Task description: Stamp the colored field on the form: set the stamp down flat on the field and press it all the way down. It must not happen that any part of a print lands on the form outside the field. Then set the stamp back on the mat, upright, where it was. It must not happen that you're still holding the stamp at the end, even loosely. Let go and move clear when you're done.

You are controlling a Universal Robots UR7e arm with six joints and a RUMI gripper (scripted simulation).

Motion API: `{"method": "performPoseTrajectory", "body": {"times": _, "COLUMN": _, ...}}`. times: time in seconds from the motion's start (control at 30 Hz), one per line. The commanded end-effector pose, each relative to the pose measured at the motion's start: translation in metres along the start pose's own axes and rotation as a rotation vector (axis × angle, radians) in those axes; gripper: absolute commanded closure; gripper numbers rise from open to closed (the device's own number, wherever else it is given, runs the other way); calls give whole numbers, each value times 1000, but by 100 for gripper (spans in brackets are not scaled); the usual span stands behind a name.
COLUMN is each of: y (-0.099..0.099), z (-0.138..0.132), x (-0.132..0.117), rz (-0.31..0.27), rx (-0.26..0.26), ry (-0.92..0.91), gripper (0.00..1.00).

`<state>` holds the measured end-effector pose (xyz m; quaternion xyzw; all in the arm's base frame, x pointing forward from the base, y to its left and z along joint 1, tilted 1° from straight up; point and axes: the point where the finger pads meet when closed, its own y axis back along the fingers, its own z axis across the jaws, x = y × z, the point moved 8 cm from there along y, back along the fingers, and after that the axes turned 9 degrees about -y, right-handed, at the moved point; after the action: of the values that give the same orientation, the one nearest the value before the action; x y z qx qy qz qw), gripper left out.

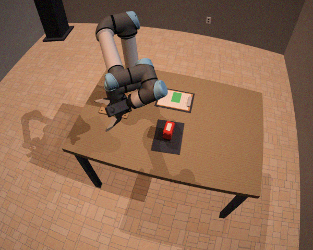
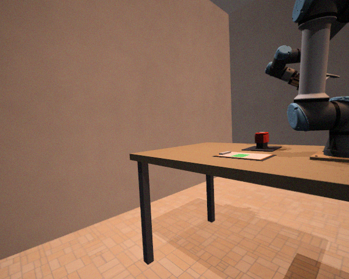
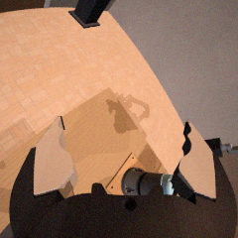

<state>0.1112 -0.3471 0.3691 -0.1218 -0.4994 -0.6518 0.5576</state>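
Observation:
A red stamp (image 1: 168,130) (image 2: 261,138) with a white patch on top and a dark lower part stands upright on the dark mat (image 1: 175,147) (image 2: 249,149). The form (image 1: 184,105) (image 2: 259,156) lies on a clipboard behind the mat in the top view, with a plain green field (image 1: 176,97) (image 2: 240,155). No mark shows on the field. My gripper (image 1: 100,115) (image 3: 124,120) is open and empty, high over the left part of the table, well away from stamp and form. In the exterior view the arm hides much of it. The wrist view shows neither stamp nor form.
The wooden table (image 1: 218,161) (image 2: 174,153) bears the arm's base plate (image 1: 124,116) (image 2: 317,157) at its left in the top view. A metal clip (image 1: 189,101) (image 2: 224,153) sits at one end of the clipboard. A black pillar (image 1: 52,21) (image 3: 90,10) stands beyond the table.

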Motion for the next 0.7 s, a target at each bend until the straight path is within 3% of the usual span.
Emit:
{"method": "performPoseTrajectory", "body": {"times": 0.0, "y": 13, "z": -14, "x": -42, "rz": -119, "rx": 87, "ry": 42, "gripper": 0}}
{"method": "performPoseTrajectory", "body": {"times": 0.1, "y": 28, "z": -27, "x": -79, "rz": -220, "rx": 174, "ry": 92, "gripper": 0}}
{"method": "performPoseTrajectory", "body": {"times": 0.13, "y": 28, "z": -27, "x": -79, "rz": -220, "rx": 174, "ry": 92, "gripper": 0}}
{"method": "performPoseTrajectory", "body": {"times": 0.2, "y": 41, "z": -36, "x": -105, "rz": -289, "rx": 241, "ry": 132, "gripper": 0}}
{"method": "performPoseTrajectory", "body": {"times": 0.23, "y": 41, "z": -36, "x": -105, "rz": -289, "rx": 241, "ry": 132, "gripper": 0}}
{"method": "performPoseTrajectory", "body": {"times": 0.3, "y": 57, "z": -44, "x": -131, "rz": -355, "rx": 313, "ry": 176, "gripper": 0}}
{"method": "performPoseTrajectory", "body": {"times": 0.33, "y": 57, "z": -44, "x": -131, "rz": -355, "rx": 313, "ry": 176, "gripper": 0}}
{"method": "performPoseTrajectory", "body": {"times": 0.4, "y": 73, "z": -51, "x": -156, "rz": -418, "rx": 388, "ry": 224, "gripper": 0}}
{"method": "performPoseTrajectory", "body": {"times": 0.47, "y": 73, "z": -51, "x": -156, "rz": -418, "rx": 388, "ry": 224, "gripper": 0}}
{"method": "performPoseTrajectory", "body": {"times": 0.63, "y": 116, "z": -61, "x": -210, "rz": -547, "rx": 570, "ry": 344, "gripper": 0}}
{"method": "performPoseTrajectory", "body": {"times": 0.67, "y": 116, "z": -61, "x": -210, "rz": -547, "rx": 570, "ry": 344, "gripper": 0}}
